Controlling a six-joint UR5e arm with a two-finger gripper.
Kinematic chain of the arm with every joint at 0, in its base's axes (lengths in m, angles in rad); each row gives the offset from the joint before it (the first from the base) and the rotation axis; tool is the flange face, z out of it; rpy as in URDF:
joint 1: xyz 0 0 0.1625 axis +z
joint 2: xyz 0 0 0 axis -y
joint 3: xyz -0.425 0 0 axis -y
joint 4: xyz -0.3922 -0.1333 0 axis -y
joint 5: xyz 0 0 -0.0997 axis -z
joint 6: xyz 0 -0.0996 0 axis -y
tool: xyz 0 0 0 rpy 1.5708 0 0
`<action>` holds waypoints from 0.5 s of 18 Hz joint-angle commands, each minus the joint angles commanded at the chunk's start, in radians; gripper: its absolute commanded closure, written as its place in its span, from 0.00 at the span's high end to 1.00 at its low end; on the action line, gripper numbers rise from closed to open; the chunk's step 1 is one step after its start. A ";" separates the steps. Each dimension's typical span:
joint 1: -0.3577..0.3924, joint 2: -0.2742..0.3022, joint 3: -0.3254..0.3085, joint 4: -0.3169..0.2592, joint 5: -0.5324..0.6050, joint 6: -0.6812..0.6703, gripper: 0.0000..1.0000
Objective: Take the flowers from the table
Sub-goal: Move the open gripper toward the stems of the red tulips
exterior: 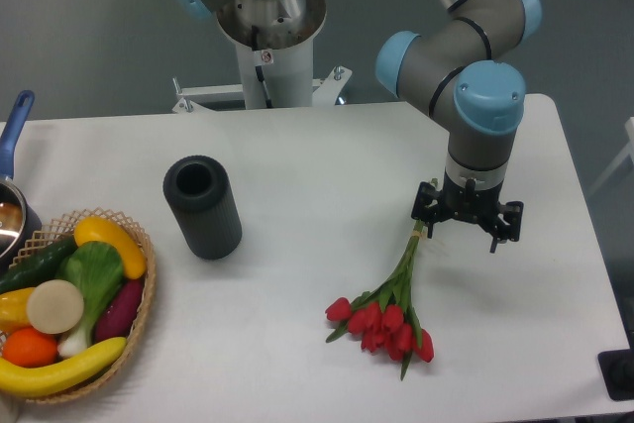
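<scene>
Flowers [386, 309] lie flat on the table [327, 156], toward its front right part, with the stem ends directly under the gripper [468, 228]. The gripper hangs from the arm [475, 66] with its dark fingers pointing down, and the tops of the stems reach up to its left side near the left finger. The fingers are spread wide open, but from this view it is not possible to tell whether they are touching the stems.

The bunch's long axis runs diagonally: the green stems point up and to the right, toward the gripper, and the red buds point down and to the left, toward the front edge of the table. The buds fan out in a small cluster, with a few green leaves poking out below and beside them. The stems stay tight together along most of their length.

White tabletop shows on all sides of the bunch. To the right, bare surface runs to the table's right edge; in front, a band of bare surface separates the buds from the front edge. To the left, a wide stretch of table lies between the buds and a dark cylinder [202, 207], which stands upright with its open end facing up, well apart from the flowers. Farther left, at the table's left edge, a woven basket [141, 314] holds colourful vegetables. A pot with a blue handle [15, 121] sits just behind the basket, partly cut off by the frame.
</scene>
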 joint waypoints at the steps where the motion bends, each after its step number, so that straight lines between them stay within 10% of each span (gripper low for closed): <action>1: 0.000 0.000 0.000 0.000 0.000 -0.002 1.00; 9: 0.000 0.006 -0.075 0.093 -0.012 -0.032 1.00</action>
